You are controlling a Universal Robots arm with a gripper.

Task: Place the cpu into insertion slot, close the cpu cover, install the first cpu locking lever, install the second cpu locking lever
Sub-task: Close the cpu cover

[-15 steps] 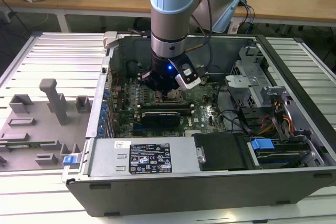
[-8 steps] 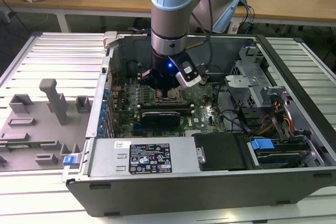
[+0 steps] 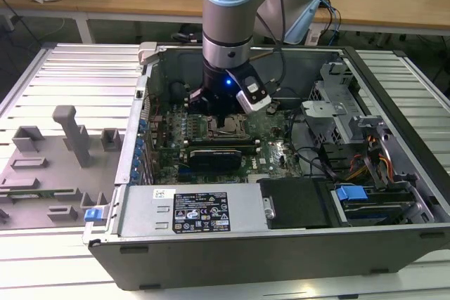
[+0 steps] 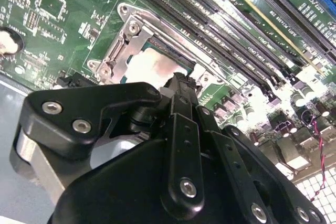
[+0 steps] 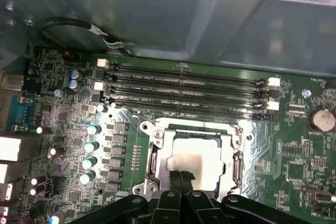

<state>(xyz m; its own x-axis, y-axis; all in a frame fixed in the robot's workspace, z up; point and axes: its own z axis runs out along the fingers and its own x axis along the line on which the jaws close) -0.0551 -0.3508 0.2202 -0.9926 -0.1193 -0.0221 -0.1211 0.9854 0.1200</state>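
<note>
The cpu shows its dull silver top inside the insertion slot on the green board. Around it lies the cpu cover, a silver frame lying flat with the chip visible through its window; in the second wrist view the cover and the cpu appear the same way. My gripper hangs just over the socket's edge, its black fingers pressed together with nothing between them. Its tips sit at the rim of the cover. A thin wire lever angles up from the socket's corner.
Black memory slots run beside the socket. The open computer case surrounds the board, with a black graphics card, a power supply and a drive cage. A grey fixture stands at the exterior view's left.
</note>
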